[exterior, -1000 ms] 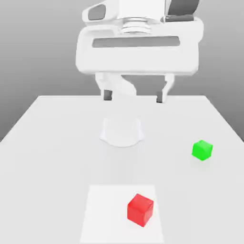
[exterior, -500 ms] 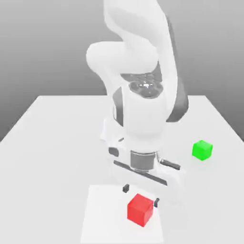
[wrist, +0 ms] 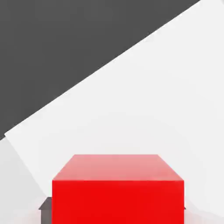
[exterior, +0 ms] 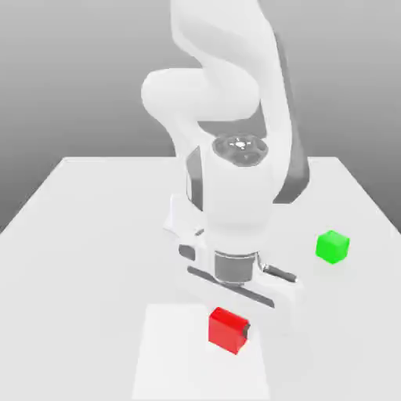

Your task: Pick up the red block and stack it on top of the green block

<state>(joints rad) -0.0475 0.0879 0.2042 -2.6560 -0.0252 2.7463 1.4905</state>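
A white robot arm reaches down over a white bench against a plain grey backdrop, and its pincer sits low around the red block, which is held just above a slightly brighter square patch of the bench near the front edge. In the exterior view the block lies directly beneath the wrist, with one dark fingertip showing just beside the face of the cube that is toward the exterior view's right; the other fingertip is hidden behind the block. From the hand view the red block sits square between the fingers, with a dark finger pad peeking out at one side of it, touching that face. The pincer looks part-closed around the cube, clamping it. The relation that matters most is that the block is centred in the gap, its faces parallel to the pads, so no sideways correction seems needed. The cube has no long axis, so any pair of opposite faces would serve. The green block stands well apart, farther back on the bench and toward the exterior view's right, with bare surface between the two cubes. In my judgement the grasp is made and the lift has begun; the carry toward the green cube is not yet done.
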